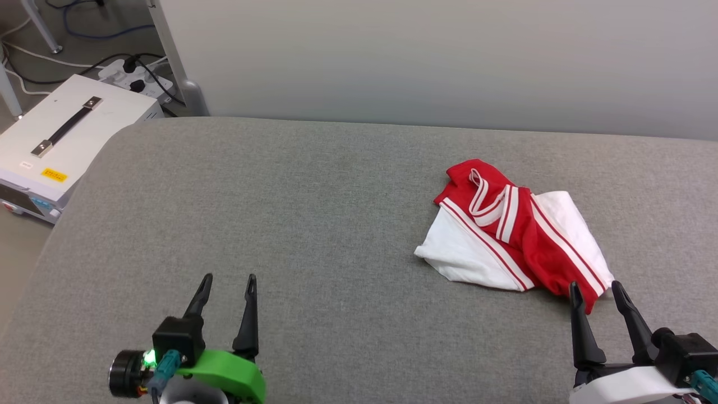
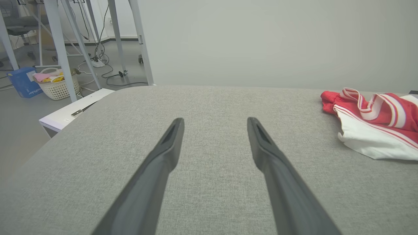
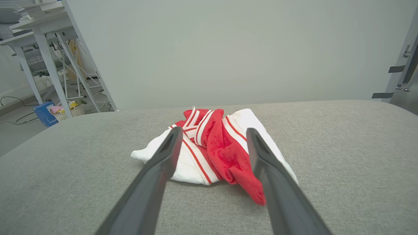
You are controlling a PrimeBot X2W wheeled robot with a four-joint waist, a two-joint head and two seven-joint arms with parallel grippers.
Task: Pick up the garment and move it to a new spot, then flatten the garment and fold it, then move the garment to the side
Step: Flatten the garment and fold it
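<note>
Overhead, left gripper (image 1: 230,276) and right gripper (image 1: 594,284) spread empty jaws, garment (image 1: 521,235) crumpled ahead; left wrist view adds a basket (image 2: 58,87).

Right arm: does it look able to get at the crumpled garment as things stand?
Probably yes. The right gripper is open and points at the garment, whose near red corner lies just by its fingertips. Nothing stands between them on the grey table.

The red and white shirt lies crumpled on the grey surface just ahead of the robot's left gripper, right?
No: the shirt lies crumpled on the grey surface just ahead of the right gripper; the left gripper is well off to its side. The head view shows it.
</note>
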